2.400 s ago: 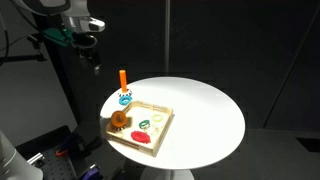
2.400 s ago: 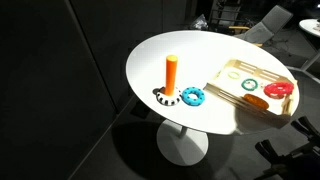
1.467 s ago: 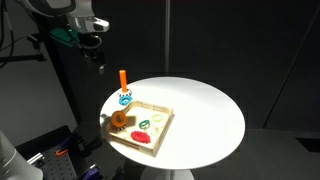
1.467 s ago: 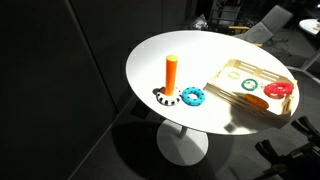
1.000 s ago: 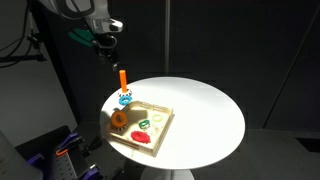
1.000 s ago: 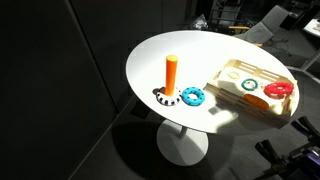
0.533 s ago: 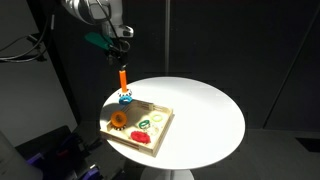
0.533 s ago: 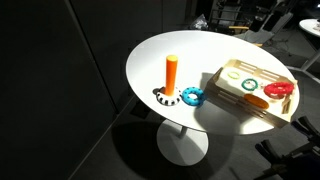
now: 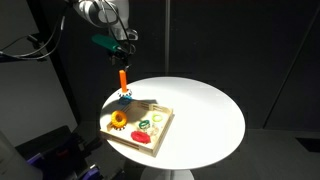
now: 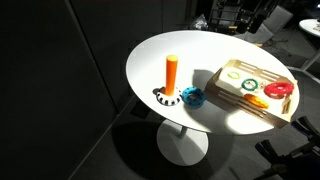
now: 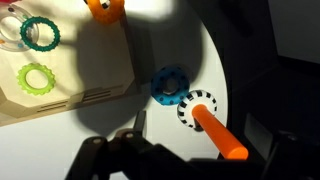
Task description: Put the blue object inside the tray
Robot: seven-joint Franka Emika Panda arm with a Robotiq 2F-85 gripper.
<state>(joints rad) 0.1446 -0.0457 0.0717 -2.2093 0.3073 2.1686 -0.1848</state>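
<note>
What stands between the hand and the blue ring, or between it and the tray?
The upright orange peg stands just beside the small blue ring, below the open hand. Between ring and light wooden tray lies only the tray's low rim.

Under my wide-spread gripper [image 11: 195, 150] I see the blue object [image 11: 168, 84] lying between the tray [image 11: 75, 88] and the orange peg [image 11: 222, 140].

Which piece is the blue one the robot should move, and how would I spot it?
On the round white table, find the upright orange peg near the edge. Between it and the wooden tray, flat on the tabletop, lies the blue object. It is the only blue piece; the green rings lie inside the tray.
</note>
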